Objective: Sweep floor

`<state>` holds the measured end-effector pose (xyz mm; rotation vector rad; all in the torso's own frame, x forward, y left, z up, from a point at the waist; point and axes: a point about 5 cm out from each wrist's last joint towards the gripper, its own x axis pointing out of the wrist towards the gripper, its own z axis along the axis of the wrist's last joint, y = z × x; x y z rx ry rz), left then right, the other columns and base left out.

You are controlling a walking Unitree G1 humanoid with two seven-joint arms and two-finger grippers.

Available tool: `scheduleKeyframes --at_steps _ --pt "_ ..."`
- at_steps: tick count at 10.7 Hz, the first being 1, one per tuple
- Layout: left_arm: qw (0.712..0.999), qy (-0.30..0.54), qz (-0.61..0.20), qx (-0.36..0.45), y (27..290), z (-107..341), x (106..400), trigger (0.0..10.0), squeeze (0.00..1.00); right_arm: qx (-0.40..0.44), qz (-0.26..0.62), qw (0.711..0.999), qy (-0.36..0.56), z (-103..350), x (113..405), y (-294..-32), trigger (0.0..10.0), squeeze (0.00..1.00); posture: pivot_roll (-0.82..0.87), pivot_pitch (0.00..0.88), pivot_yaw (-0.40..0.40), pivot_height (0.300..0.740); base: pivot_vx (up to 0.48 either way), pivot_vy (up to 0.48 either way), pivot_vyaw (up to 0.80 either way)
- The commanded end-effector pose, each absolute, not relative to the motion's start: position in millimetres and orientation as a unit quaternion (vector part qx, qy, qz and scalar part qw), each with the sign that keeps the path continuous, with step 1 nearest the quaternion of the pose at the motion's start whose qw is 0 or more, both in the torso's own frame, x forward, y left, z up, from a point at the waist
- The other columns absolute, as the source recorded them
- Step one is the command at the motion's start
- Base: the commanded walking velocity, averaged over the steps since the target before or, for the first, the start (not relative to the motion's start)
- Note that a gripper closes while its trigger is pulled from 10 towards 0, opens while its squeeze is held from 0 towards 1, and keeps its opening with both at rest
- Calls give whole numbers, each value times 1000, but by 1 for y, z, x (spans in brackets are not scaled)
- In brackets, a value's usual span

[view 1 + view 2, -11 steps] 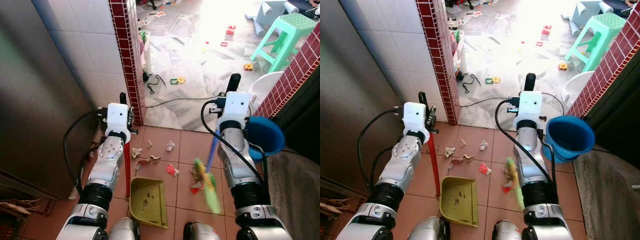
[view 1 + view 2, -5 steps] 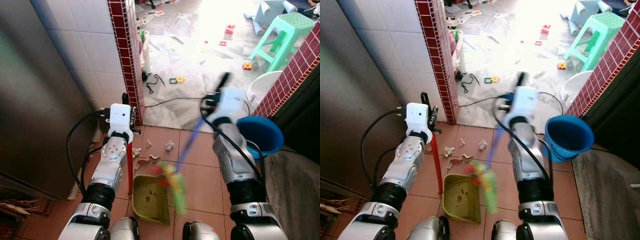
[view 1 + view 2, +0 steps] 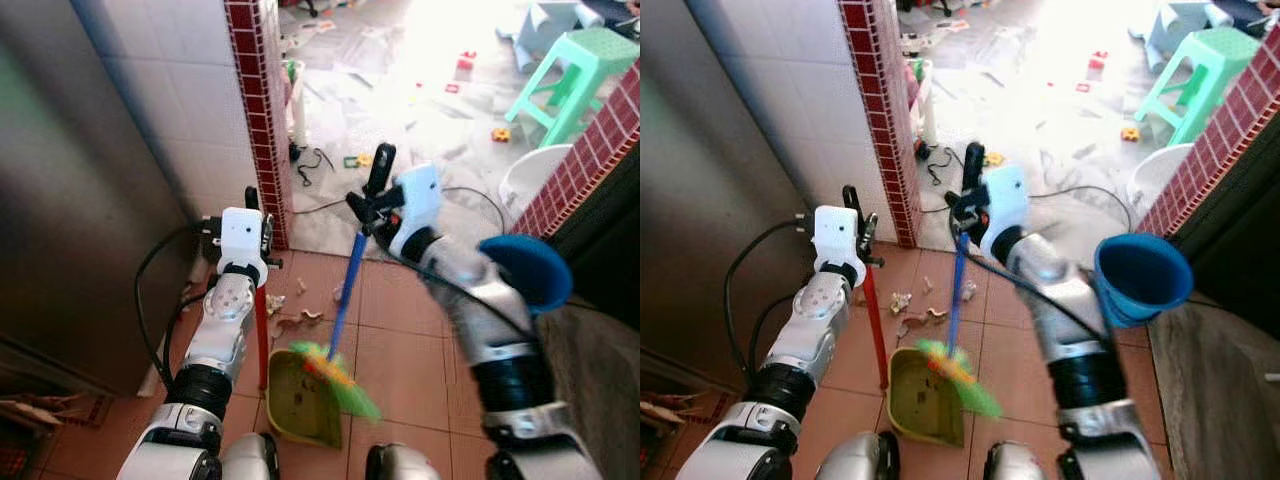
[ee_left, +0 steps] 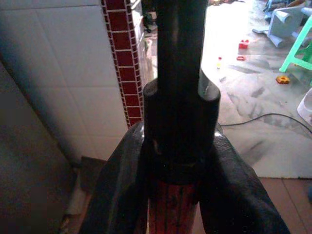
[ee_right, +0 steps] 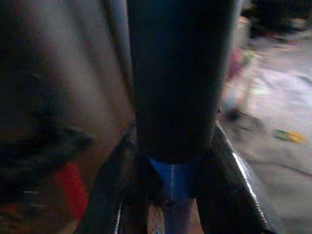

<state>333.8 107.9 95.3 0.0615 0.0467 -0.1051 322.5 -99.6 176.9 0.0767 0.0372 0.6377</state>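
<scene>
The broom [image 3: 343,300] stands nearly upright over the terracotta tiles: its blue shaft slants down from the right gripper [image 3: 372,200] to a green, yellow and red bristle head [image 3: 340,378] that lies blurred across the open mouth of the olive-yellow dustpan [image 3: 300,400]. The right gripper is clamped on the black grip at the top of the broom; in the right wrist view its two black fingers [image 5: 229,195] press against either side of the blue shaft just below that grip.

The dustpan sits flat on the tiles just before the robot's feet, below and between the two arms. Its red handle [image 3: 261,335] rises straight up from the pan's left edge into the left gripper [image 3: 250,215], whose fingers [image 4: 234,190] are closed round the red shaft right under the handle's black end cap.

Scraps of paper litter [image 3: 290,315] lie on the tiles just beyond the dustpan, between the red handle and the blue shaft. Beyond the left arm stands the red-tiled pillar edge [image 3: 255,100] beside a white tiled wall. To the right stands a blue bucket [image 3: 530,270], and farther off a green plastic stool [image 3: 570,70] stands on the bright, toy-strewn marble floor [image 3: 420,120].
</scene>
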Motion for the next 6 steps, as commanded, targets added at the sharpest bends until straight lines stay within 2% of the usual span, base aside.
scheduleKeyframes --at_steps 1,2,3,4,5,6 --pt "998 14 -55 39 107 100 337 10000 0 84 396 914 -12 198 313 -85 10000 0 -55 88 49 740 0 0 0" --pt "998 14 -56 39 107 100 338 10000 0 86 411 908 -17 203 311 -86 10000 0 -54 86 49 740 0 0 0" --pt "997 14 -60 40 106 100 338 10000 0 107 456 883 -30 221 306 -92 10000 0 -52 85 49 740 0 0 0" --pt "997 13 -63 40 106 101 338 10000 0 105 465 877 -55 231 306 -98 10000 0 -48 83 48 740 0 0 0" --pt "997 15 -69 38 106 101 338 10000 0 102 441 888 -77 238 313 -106 10000 0 -45 81 52 740 0 0 0" --pt "996 19 -80 38 104 100 338 10000 0 79 369 918 -121 246 327 -118 10000 0 -45 86 55 740 0 0 0"
